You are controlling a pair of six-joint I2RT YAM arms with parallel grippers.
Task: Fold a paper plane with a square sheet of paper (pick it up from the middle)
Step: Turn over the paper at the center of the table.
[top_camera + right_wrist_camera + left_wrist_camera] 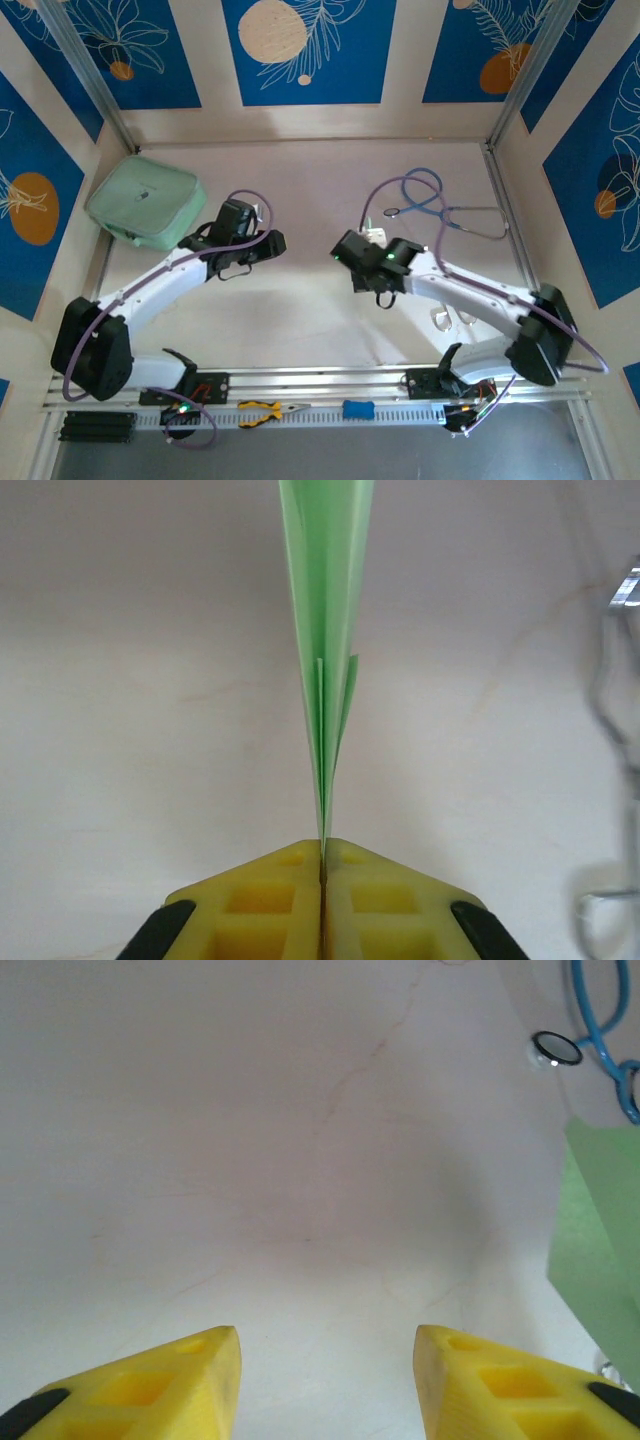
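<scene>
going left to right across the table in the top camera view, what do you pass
mint-green zip pouch -> left hand -> right hand -> stethoscope

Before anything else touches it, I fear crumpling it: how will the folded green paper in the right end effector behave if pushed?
Probably light: the folded paper stands out straight from the shut right end effector, pinched at one edge. Its stacked layers likely stiffen it lengthwise. A sideways push would probably bend or splay it.
</scene>
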